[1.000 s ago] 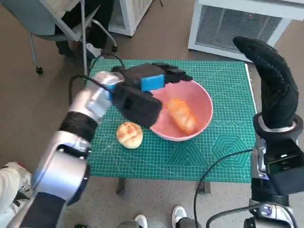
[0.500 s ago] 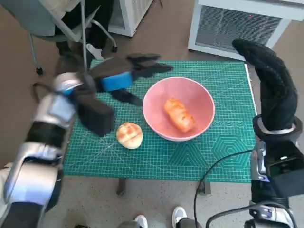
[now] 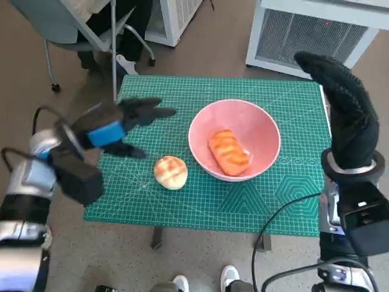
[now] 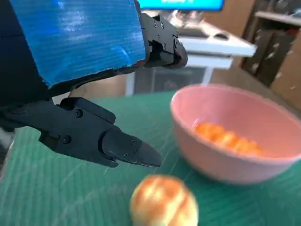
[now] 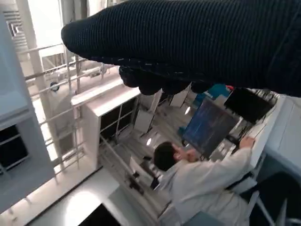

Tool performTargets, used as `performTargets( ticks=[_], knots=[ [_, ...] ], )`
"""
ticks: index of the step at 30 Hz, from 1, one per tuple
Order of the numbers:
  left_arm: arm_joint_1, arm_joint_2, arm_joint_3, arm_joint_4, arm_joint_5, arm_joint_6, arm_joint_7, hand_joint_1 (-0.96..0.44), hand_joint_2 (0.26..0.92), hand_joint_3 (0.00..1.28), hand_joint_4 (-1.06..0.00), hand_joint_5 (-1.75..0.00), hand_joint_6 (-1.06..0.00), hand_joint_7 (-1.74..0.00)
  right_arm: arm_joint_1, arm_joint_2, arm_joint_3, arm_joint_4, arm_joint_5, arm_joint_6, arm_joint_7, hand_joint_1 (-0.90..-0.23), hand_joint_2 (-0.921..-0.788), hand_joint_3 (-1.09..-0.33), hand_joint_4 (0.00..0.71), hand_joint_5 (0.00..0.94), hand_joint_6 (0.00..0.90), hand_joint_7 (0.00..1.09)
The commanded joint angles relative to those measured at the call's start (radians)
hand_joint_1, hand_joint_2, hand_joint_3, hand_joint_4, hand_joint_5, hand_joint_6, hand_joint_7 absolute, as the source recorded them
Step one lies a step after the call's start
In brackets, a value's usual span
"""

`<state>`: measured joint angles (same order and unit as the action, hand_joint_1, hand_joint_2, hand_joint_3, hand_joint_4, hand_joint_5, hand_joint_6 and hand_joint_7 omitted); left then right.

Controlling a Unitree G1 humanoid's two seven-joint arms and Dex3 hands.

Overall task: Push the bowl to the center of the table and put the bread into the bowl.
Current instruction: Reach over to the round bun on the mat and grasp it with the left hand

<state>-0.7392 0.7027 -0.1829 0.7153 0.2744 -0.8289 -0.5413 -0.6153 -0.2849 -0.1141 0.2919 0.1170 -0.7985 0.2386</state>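
A pink bowl [image 3: 261, 131] stands near the middle of the green mat [image 3: 200, 201], with a long orange bread [image 3: 228, 152] lying inside it. A round bun [image 3: 171, 172] lies on the mat just left of the bowl. My left hand [image 3: 121, 121] hovers over the mat's left part, fingers spread and holding nothing, apart from the bun and the bowl. The left wrist view shows its fingers [image 4: 113, 141] above the bun [image 4: 163, 201], with the bowl [image 4: 221, 167] and the long bread [image 4: 225, 139] beyond. My right hand [image 3: 340, 103] is raised upright at the table's right edge, holding nothing.
A chair [image 3: 73, 24] stands beyond the table's far left corner and white units [image 3: 316, 30] behind it. A cable [image 3: 279, 225] hangs at the front right. Shoes [image 3: 231, 277] show below the front edge. A person [image 5: 197, 179] sits at screens in the right wrist view.
My left hand has drawn back to the left, away from the bowl, and now sits over the mat's left part. The long bread stays in the bowl. The right hand has held still.
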Motion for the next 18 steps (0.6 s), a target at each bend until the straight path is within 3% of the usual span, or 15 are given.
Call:
performTargets(
  ticks=[1,18],
  knots=[
    [0.028,0.006,0.005,-0.024,0.001,0.015,0.006,-0.46,0.888,0.0,-0.33,-0.01,-0.32,-0.21,0.005,0.004,0.004,0.019,0.016,0.004,0.019,-0.593,-0.921,-0.809,0.271,0.0,-0.001,0.62],
    [0.031,-0.043,-0.057,0.106,0.019,0.054,-0.037,-0.31,0.81,0.0,-0.37,-0.01,-0.39,-0.16,0.006,-0.007,-0.003,0.017,0.024,0.014,0.037,-0.58,-0.921,-0.811,0.272,0.0,-0.001,0.63]
  ],
)
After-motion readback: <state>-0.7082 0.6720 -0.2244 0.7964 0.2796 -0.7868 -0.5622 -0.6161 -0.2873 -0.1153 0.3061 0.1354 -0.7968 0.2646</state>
